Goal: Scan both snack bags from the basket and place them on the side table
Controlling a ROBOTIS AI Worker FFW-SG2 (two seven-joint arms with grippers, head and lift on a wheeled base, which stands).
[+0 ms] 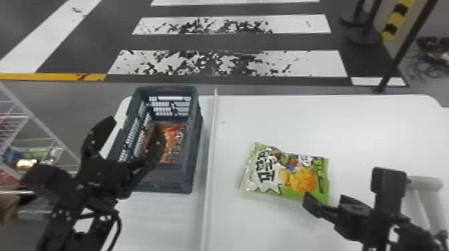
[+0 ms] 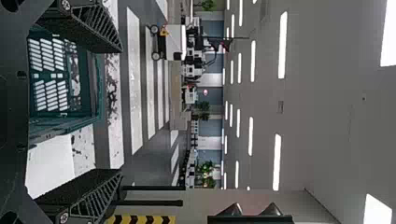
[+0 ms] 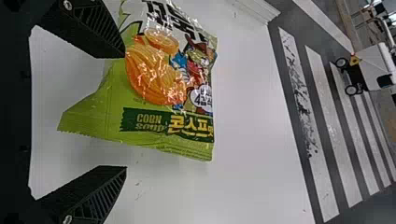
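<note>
The left end effector (image 1: 134, 122) is spread over the basket (image 1: 191, 150), held level well above the red bag (image 1: 172, 142) inside; the green bag (image 1: 287, 175) lies on the worktop (image 1: 360, 133), the right end effector (image 3: 125, 112) spread beside it, seemingly for an edge grip.

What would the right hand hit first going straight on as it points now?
Most likely the green snack bag, lying on the white table ahead of the open right hand. Height above the bag is unclear, so it might skim over and meet the tabletop instead.
</note>
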